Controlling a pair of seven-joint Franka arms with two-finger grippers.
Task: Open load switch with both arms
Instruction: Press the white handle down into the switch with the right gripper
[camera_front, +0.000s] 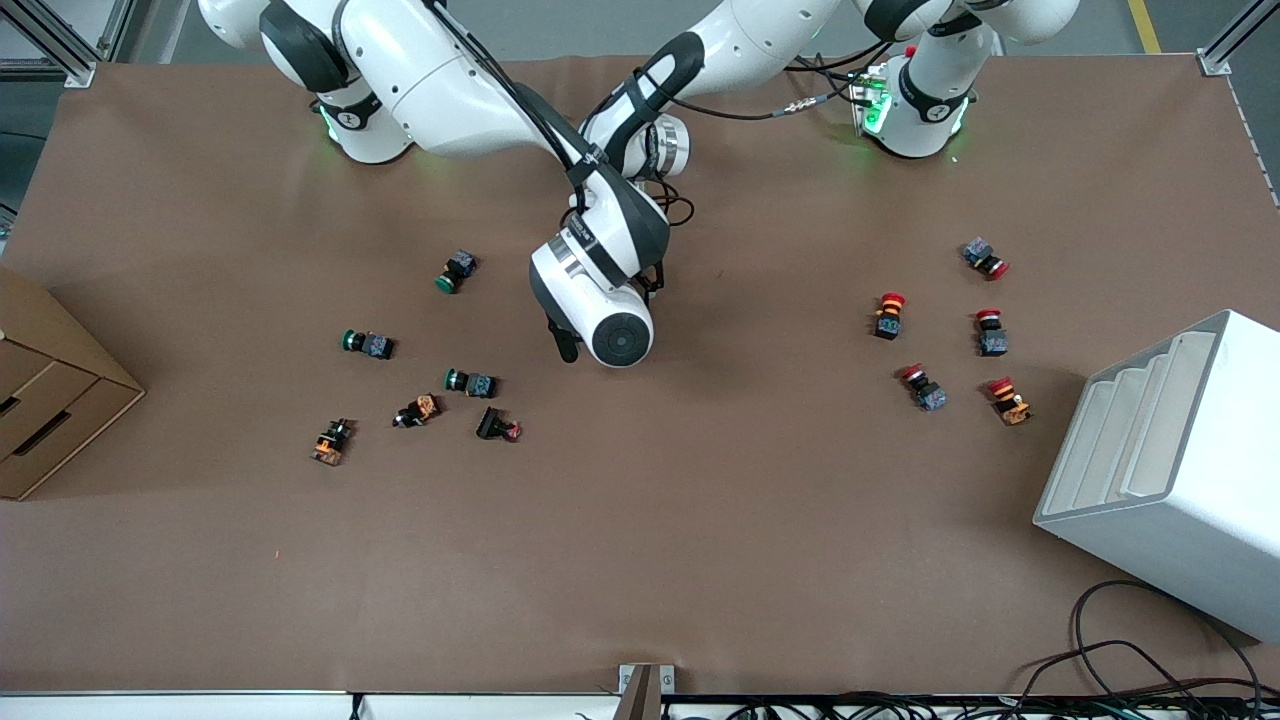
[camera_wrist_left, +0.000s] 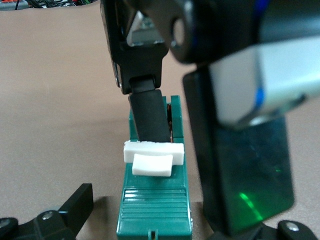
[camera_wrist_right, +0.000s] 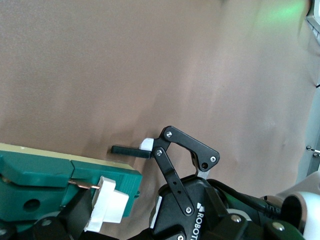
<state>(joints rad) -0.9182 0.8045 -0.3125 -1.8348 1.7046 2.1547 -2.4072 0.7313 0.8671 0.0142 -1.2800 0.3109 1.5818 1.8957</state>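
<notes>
The load switch (camera_wrist_left: 155, 207) is a dark green block lying on the brown table, with a white sliding tab (camera_wrist_left: 153, 159) across it. In the front view it is hidden under the two wrists that meet mid-table. My left gripper (camera_wrist_left: 150, 216) is open, one finger on each side of the switch's ribbed end. My right gripper (camera_wrist_right: 148, 210) is open too. One of its fingers (camera_wrist_left: 148, 117) rests on the switch against the tab, and the other stands beside the block. The right wrist view shows the switch (camera_wrist_right: 45, 182), its tab (camera_wrist_right: 107, 205) and the left gripper's linkage (camera_wrist_right: 185, 150).
Green-capped push buttons (camera_front: 458, 270) and several other small parts lie toward the right arm's end. Red-capped buttons (camera_front: 889, 314) lie toward the left arm's end. A cardboard box (camera_front: 50, 390) and a white rack (camera_front: 1170, 480) stand at the table's ends.
</notes>
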